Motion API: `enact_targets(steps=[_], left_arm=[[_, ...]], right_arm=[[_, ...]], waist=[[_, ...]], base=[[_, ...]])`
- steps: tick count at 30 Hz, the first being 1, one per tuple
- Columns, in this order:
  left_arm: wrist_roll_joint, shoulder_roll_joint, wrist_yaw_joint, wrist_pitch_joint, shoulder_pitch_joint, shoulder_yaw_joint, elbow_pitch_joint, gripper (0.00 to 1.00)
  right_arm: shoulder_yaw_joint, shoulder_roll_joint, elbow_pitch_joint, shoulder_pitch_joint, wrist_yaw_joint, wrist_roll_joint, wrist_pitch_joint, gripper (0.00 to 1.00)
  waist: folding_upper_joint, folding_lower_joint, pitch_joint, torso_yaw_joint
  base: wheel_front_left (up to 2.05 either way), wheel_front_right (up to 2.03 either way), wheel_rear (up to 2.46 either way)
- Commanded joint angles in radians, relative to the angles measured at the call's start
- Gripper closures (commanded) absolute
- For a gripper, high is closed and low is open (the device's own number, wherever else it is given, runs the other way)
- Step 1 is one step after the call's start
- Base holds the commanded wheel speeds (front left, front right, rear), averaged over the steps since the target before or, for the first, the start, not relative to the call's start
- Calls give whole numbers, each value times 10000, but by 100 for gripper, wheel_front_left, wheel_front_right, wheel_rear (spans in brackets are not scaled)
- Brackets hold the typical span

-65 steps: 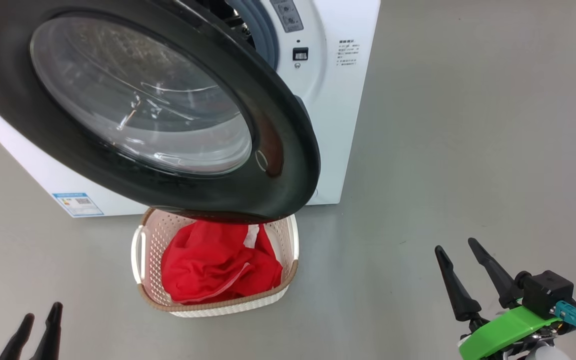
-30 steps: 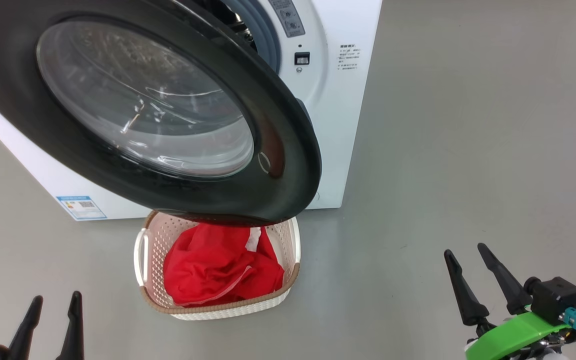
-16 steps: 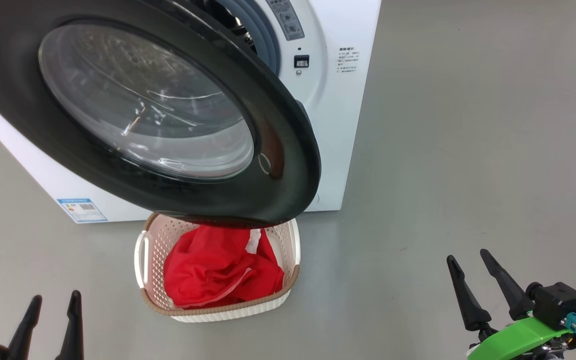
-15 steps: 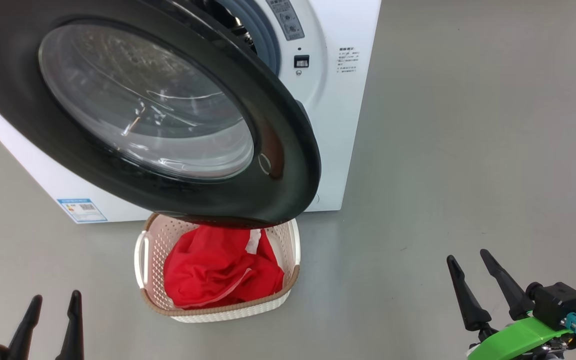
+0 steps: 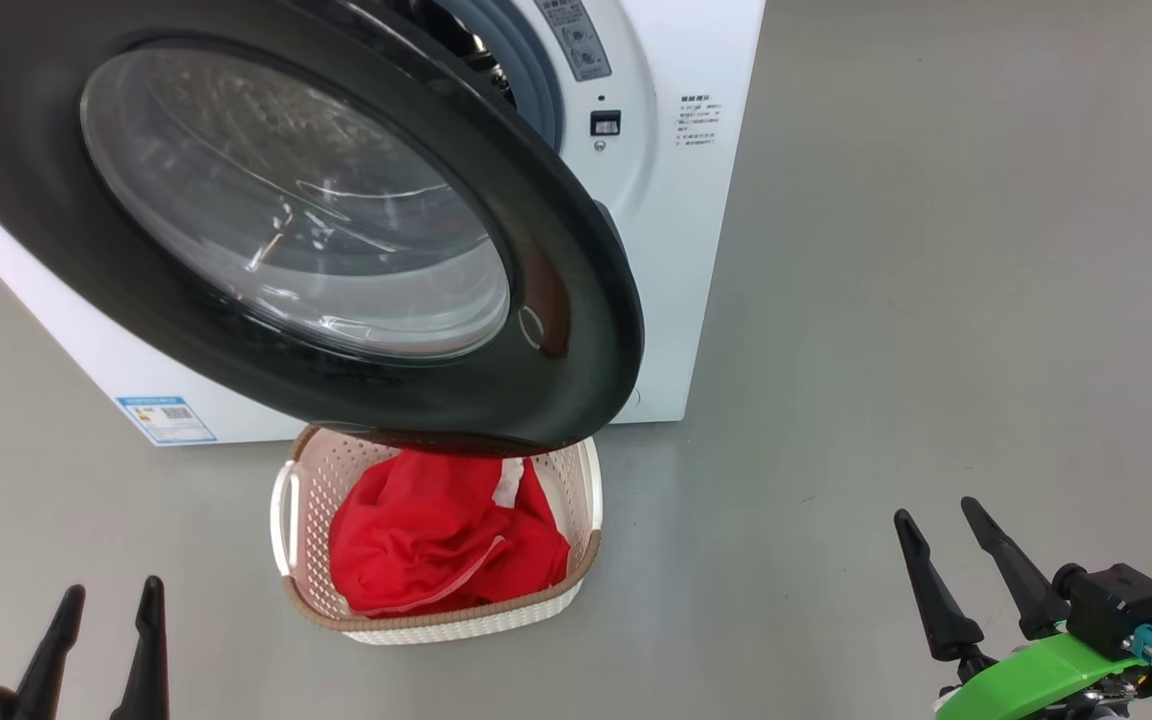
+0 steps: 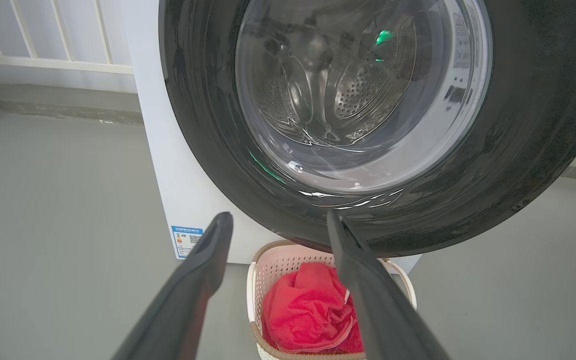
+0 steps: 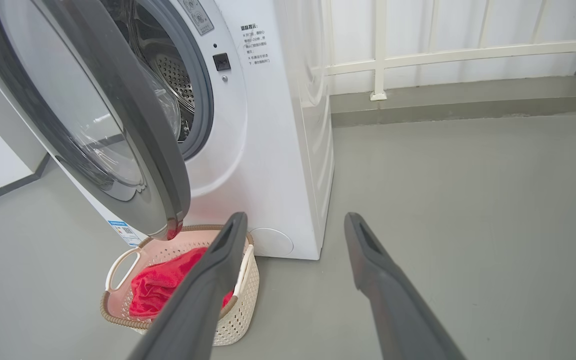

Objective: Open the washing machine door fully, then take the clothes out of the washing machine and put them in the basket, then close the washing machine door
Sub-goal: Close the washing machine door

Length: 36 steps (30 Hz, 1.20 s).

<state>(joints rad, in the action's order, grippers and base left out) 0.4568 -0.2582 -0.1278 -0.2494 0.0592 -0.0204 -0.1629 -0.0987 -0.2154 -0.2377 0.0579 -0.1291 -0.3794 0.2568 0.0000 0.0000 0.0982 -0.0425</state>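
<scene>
The washing machine door (image 5: 316, 220), a glossy black ring around a bulging clear glass bowl, stands swung out from the white boxy washing machine (image 5: 681, 260); its lower edge overhangs the basket (image 5: 436, 620), cream perforated plastic with a brown woven-look rim, set on the smooth grey floor (image 5: 936, 250); the clothes (image 5: 436, 545), crumpled soft red fabric with what may be a white label, lie inside it; a white railing (image 7: 443, 55) runs behind; the left gripper (image 5: 112, 588) and right gripper (image 5: 935, 510) hang low, fingers spread, holding nothing.

Grey floor (image 5: 936, 250) under washing machine (image 5: 681, 300) and basket (image 5: 456, 628)
</scene>
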Motion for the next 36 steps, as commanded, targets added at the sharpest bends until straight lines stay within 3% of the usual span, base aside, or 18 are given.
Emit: enact_targets(steps=[1,8,9,10,11,36], left_arm=[[-158,-235,-29,-124,-142,387,246,0],[-161,-230,-29,-124,-170,323,323,0],[-159,-230,-29,-124,-177,312,329,0],[-154,-229,-29,-124,-186,300,334,0],[-150,-228,-29,-124,-196,288,340,0],[-241,-34,-29,-124,-351,-106,747,0]], right_arm=[[-205,-140,256,34,-16,-8,49,0],[-233,-86,349,107,-16,-60,49,0],[-255,-70,394,128,-16,-72,49,51],[-283,-77,427,159,-16,-95,49,70],[-323,-88,453,201,-16,-123,49,100],[-2265,-149,1583,2015,-16,-651,49,100]], waist=[[0,0,-1,3],[0,0,19,66],[0,0,20,81],[0,0,23,98],[0,0,25,115],[0,0,-212,1177]], base=[[0,0,0],[0,0,0],[0,0,0],[0,0,0],[0,0,0],[0,0,0]])
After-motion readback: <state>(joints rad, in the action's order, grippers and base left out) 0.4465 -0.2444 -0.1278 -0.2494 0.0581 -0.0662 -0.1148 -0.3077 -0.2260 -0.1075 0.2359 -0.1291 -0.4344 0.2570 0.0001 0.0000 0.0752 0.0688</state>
